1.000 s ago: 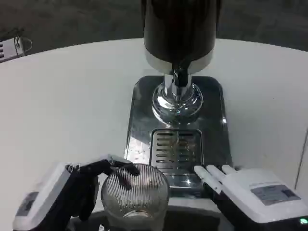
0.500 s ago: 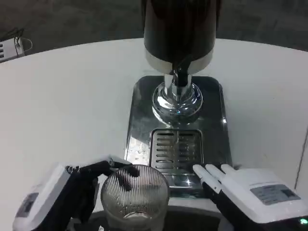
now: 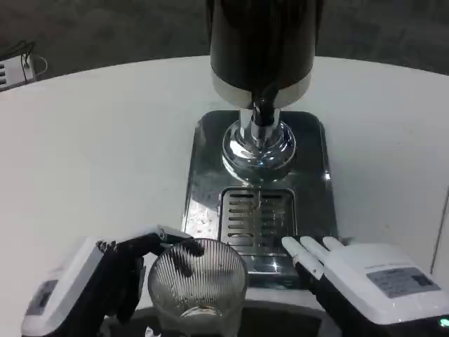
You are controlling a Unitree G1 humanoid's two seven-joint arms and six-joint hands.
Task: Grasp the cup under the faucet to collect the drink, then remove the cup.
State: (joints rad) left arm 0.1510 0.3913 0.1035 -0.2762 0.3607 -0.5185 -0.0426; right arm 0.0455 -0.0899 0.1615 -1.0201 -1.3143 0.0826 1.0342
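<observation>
We read this as a lab or demo room staged as a drinks station, not a home kitchen. The round white counter (image 3: pixel 105 154) is bare and sits on dark grey carpet-like floor (image 3: pixel 105 28). A drink dispenser (image 3: pixel 261 42) with a black body, chrome band and chrome pedestal stands on a polished steel base (image 3: pixel 200 182) with a slotted drip grate (image 3: pixel 256 219). At the far left edge we see a small white device with cables (image 3: pixel 15 69), blurred, maybe a power strip. Lighting looks indoor and artificial.
</observation>
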